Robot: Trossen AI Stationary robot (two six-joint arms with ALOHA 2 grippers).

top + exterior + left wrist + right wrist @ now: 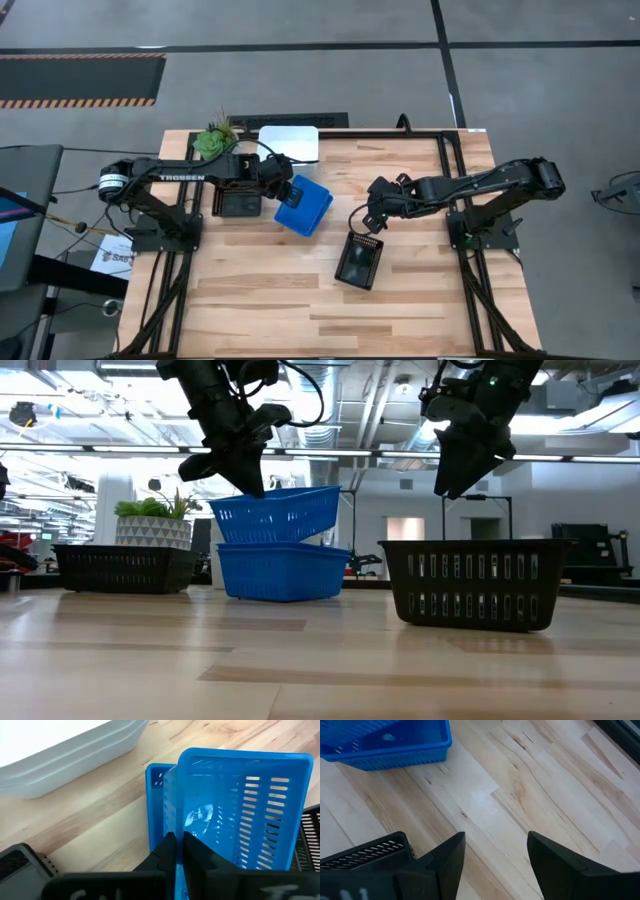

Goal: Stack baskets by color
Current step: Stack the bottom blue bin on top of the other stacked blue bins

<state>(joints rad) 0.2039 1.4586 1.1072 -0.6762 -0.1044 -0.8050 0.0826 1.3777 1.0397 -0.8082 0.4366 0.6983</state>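
The black slotted basket [470, 582] stands nearest the low camera, at right of centre on the desk [320, 670]. The right end effector [462, 482] hangs above it, clear of its rim; the right wrist view shows the fingers [447, 857] spread wide with only bare wood between them, a fact the low view leaves unclear. The left end effector [250, 482] is pressed together on the rim of the upper blue basket [277, 515], which sits tilted on the lower blue basket [282, 570]. The high view shows these two as one blue shape at centre; only the low and left wrist views separate them. The high view shows the white baskets [288, 142] at upper centre. A second black basket [122, 568] lies at left of the low view, with the potted plant [152, 520] behind it.
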